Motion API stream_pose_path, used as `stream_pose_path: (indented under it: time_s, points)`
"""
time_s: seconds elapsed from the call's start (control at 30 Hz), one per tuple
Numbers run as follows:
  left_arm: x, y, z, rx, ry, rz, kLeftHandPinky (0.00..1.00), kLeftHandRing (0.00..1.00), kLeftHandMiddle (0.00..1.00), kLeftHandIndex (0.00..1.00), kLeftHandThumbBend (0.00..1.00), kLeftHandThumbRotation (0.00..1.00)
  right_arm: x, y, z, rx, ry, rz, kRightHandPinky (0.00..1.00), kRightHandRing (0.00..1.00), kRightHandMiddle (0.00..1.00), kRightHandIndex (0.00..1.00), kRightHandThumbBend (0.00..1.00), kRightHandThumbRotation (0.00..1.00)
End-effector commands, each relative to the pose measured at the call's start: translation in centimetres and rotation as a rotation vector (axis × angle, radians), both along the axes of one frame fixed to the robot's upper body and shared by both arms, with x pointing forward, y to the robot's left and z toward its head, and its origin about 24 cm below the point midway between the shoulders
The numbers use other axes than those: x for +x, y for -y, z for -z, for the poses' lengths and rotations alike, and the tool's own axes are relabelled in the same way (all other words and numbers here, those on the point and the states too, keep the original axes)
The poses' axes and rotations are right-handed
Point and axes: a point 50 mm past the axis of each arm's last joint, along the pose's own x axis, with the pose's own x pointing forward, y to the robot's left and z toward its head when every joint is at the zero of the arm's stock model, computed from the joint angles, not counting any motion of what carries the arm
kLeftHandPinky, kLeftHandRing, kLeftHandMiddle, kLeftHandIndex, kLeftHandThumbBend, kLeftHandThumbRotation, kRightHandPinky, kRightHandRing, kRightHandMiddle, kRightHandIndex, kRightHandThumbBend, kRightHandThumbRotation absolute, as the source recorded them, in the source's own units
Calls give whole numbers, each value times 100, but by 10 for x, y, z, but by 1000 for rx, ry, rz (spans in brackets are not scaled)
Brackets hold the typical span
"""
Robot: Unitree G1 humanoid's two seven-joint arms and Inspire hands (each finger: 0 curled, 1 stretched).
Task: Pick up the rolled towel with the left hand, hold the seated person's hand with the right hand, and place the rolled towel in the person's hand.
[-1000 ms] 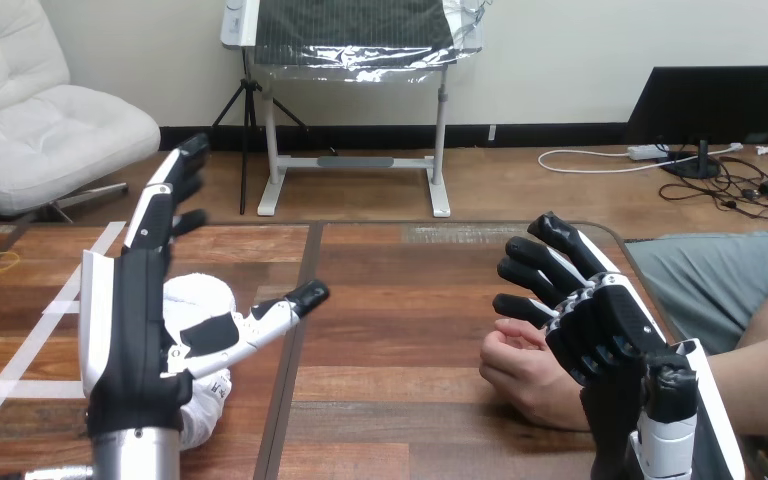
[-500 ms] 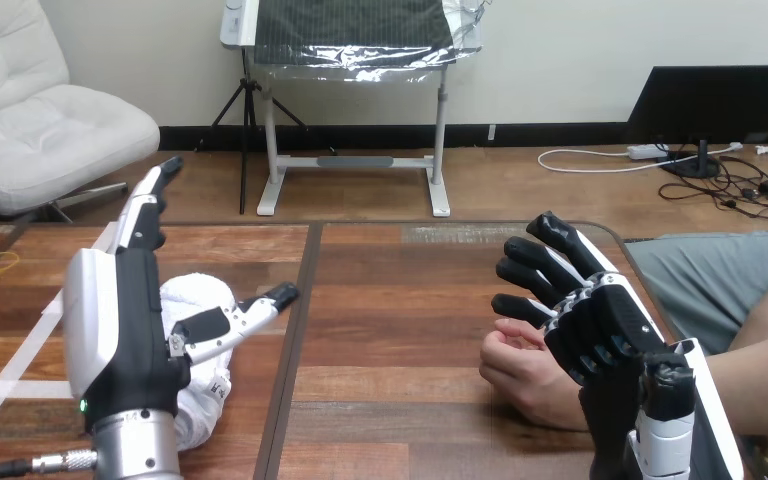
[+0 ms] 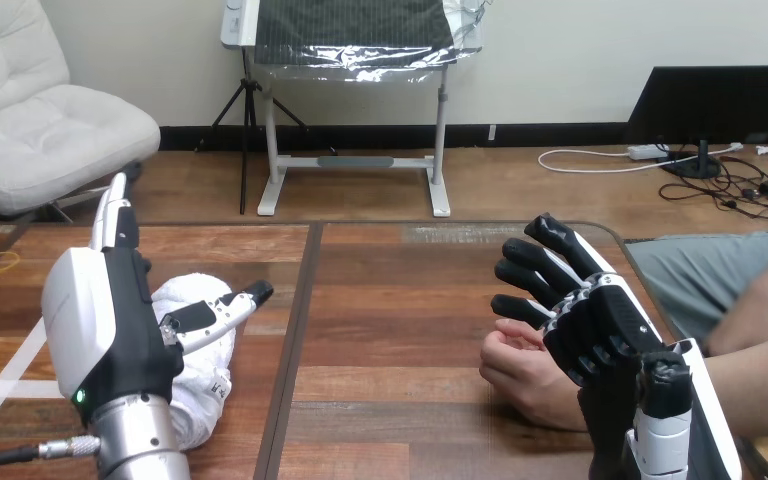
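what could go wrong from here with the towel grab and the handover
1. The left hand is open, thumb lying over the rolled towel and fingers pointing past it; closing from here may pinch only loose cloth and unroll it.
2. The person's hand is a loose fist beside the right hand, whose fingers are not curled round it; the towel may find no open palm.

Bare middle of brown wooden table (image 3: 390, 330) between white rolled towel (image 3: 200, 350) and person's loosely curled hand (image 3: 522, 375): open lane. Black-and-white right hand (image 3: 590, 325) just beside person's hand at view's right, blocking approach there.
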Motion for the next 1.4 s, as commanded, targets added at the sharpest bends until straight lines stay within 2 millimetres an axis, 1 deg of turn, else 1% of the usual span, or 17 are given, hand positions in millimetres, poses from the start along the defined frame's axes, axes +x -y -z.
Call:
stream_pose_path:
  time_s: [0.0,0.27,0.67,1.07,1.2,1.27,1.3,1.37]
  points:
    - [17,9,-10,6,27,5,65,88,93,94,96,9,9,-1,-16,2,101,-4,78,84,85,88,74,100]
    - [23,10,-5,10,-35,-36,65,88,92,94,95,15,10,-1,-16,-1,108,-4,78,84,85,88,74,100]
    - [33,10,-1,22,-94,-93,63,84,89,92,95,18,10,-2,-16,2,108,-1,77,84,85,87,76,100]
    - [43,9,2,39,-167,-130,60,83,89,92,96,21,10,-3,-16,11,113,-3,77,84,85,87,76,100]
    - [46,9,3,61,-197,-146,65,85,90,92,95,22,11,-3,-16,10,113,-4,76,83,85,87,76,100]
    - [48,9,4,83,-208,-155,69,86,90,91,95,23,10,-3,-16,11,113,-6,76,83,84,87,76,100]
    - [49,8,5,95,-212,-159,75,87,90,91,96,24,10,-4,-16,11,113,-6,76,83,84,87,76,100]
    - [50,8,6,121,-225,-165,79,87,90,90,96,24,11,-4,-16,10,115,-5,76,83,84,87,76,100]
